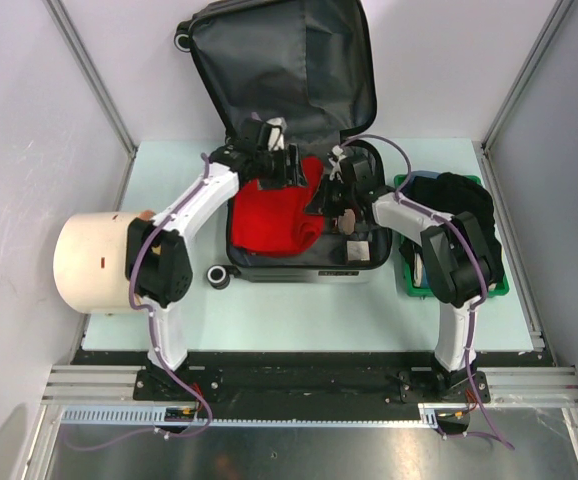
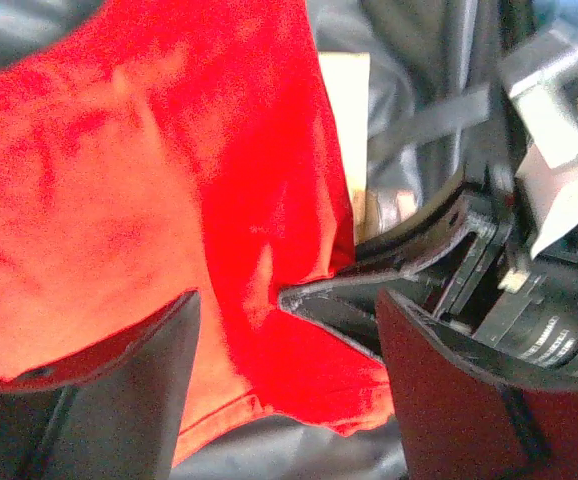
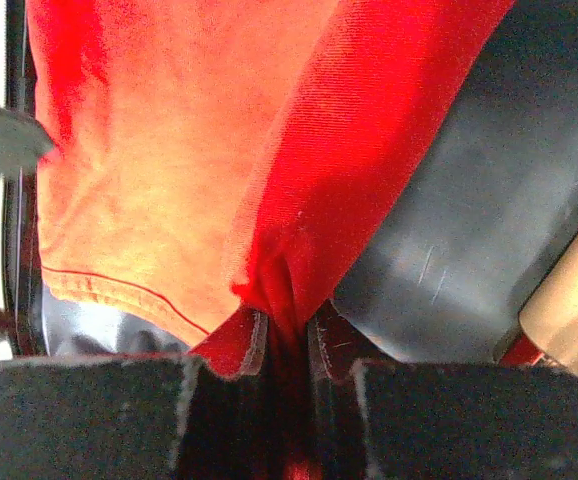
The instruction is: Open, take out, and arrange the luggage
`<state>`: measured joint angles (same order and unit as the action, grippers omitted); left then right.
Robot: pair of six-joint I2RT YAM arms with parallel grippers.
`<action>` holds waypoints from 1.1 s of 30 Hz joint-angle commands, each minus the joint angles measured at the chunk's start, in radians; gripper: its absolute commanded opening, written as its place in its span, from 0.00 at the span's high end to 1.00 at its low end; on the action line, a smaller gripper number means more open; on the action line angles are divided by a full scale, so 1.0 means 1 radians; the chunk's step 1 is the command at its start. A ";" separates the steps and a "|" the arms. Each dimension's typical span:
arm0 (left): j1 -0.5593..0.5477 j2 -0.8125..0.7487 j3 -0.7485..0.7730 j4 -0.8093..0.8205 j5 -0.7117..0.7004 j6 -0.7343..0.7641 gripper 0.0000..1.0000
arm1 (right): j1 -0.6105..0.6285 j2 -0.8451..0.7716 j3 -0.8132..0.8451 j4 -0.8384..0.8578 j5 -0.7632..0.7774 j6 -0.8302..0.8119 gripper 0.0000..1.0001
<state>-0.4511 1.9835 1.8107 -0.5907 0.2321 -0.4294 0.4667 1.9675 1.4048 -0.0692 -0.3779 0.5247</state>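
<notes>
The luggage (image 1: pixel 299 268) lies open on the table, its dark grey lined lid (image 1: pixel 289 60) propped up at the back. A red garment (image 1: pixel 274 220) fills the left part of its base. My right gripper (image 1: pixel 331 195) is shut on a fold of the red garment (image 3: pixel 169 150), pinched between its pads (image 3: pixel 287 335). My left gripper (image 1: pixel 284 170) hovers over the garment's far edge with its jaws wide apart (image 2: pixel 284 330). The red cloth (image 2: pixel 119 150) lies between them, and the right gripper's dark finger (image 2: pixel 369 285) reaches in from the right.
A green bin (image 1: pixel 406 280) holding black cloth (image 1: pixel 454 200) stands right of the luggage. A big beige cylinder (image 1: pixel 89 262) lies at the left. A tan cardboard item (image 3: pixel 569 300) sits in the luggage's right side. Grey walls close in both sides.
</notes>
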 commanded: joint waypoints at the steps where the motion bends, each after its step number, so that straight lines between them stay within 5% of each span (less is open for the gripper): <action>1: 0.058 -0.138 -0.002 0.012 -0.007 0.056 0.18 | -0.005 -0.068 0.106 -0.041 -0.024 -0.158 1.00; 2: 0.068 -0.155 -0.002 0.015 -0.013 0.073 0.03 | -0.005 -0.076 0.121 -0.055 -0.047 -0.249 1.00; 3: 0.087 -0.169 -0.010 0.017 -0.014 0.107 0.00 | -0.008 -0.081 0.159 -0.079 -0.111 -0.291 1.00; 7: 0.132 -0.222 -0.020 0.028 0.050 0.216 0.00 | -0.004 -0.085 0.314 -0.216 -0.234 -0.501 1.00; 16: 0.193 -0.302 -0.071 0.048 0.053 0.241 0.00 | 0.039 -0.082 0.733 -0.688 -0.155 -1.050 1.00; 22: 0.209 -0.336 -0.106 0.071 0.085 0.238 0.00 | 0.013 -0.286 0.691 -0.822 -0.118 -1.441 1.00; 33: 0.207 -0.359 -0.154 0.129 0.197 0.212 0.00 | -0.146 -0.714 0.640 -1.122 -0.055 -1.778 1.00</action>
<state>-0.2470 1.6688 1.6733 -0.5217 0.3550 -0.2264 0.3588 1.4441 2.0480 -1.1538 -0.4427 -1.0679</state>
